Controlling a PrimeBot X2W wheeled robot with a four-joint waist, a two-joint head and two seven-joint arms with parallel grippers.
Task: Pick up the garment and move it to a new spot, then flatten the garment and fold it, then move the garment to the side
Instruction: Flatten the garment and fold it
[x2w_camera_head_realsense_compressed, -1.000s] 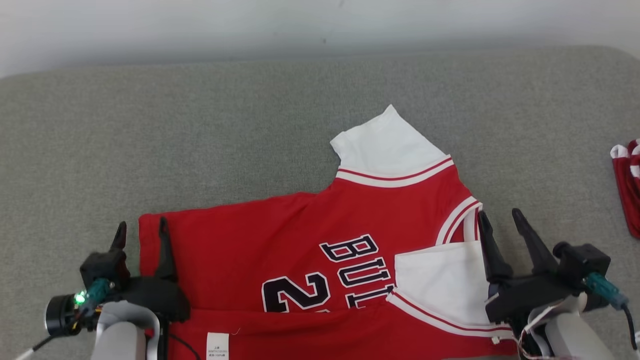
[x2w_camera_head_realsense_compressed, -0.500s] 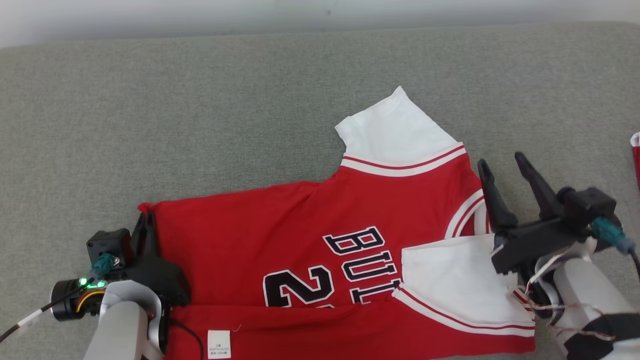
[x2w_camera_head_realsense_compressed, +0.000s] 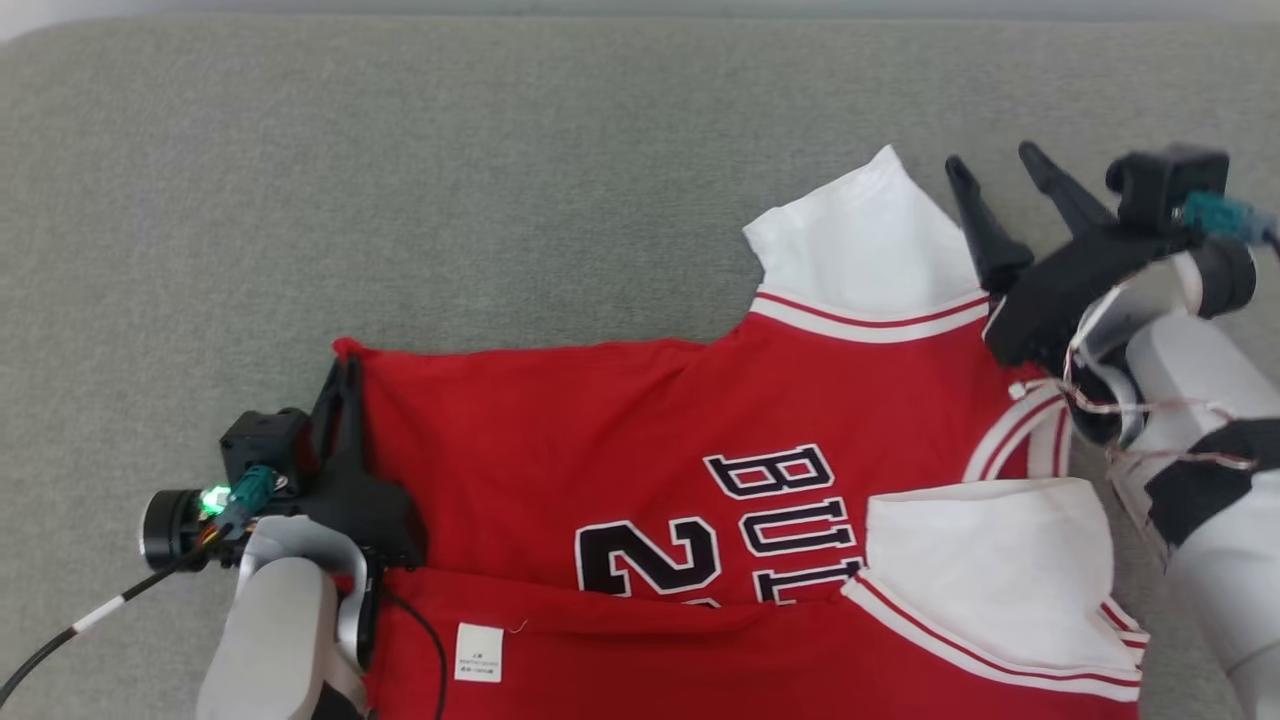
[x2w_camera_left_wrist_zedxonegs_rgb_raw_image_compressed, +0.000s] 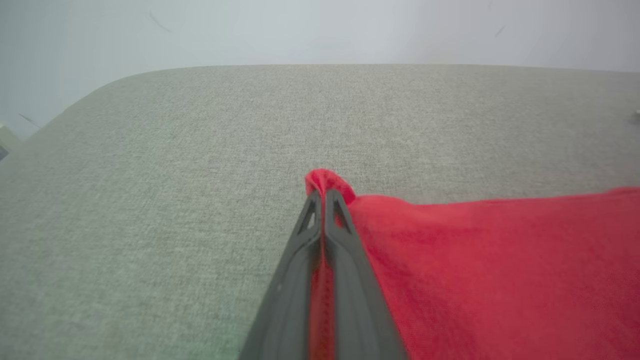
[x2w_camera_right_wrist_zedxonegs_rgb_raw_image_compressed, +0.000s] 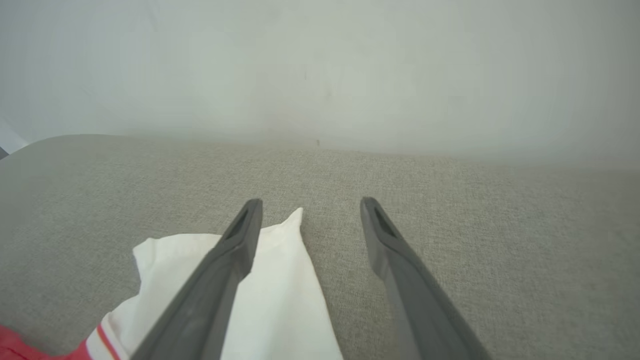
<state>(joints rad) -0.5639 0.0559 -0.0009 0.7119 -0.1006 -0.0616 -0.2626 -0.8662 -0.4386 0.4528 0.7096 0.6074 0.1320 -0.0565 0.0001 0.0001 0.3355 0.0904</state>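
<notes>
Garment: we see the red jersey (x2w_camera_head_realsense_compressed: 560, 440) spread flat on the grey bench (x2w_camera_head_realsense_compressed: 300, 150), lettering up, lying between our two claws.
Left claw (x2w_camera_head_realsense_compressed: 347, 375): pressed together and clamped on the jersey's red corner; a small loop of cloth pokes out past its tips.
Right claw (x2w_camera_head_realsense_compressed: 992, 158): fingers apart, gripping nothing.
White sleeve (x2w_camera_head_realsense_compressed: 865, 240): under the right claw's left finger, its point reaching into the gap between the fingers.
Contact there: we cannot tell.
</notes>
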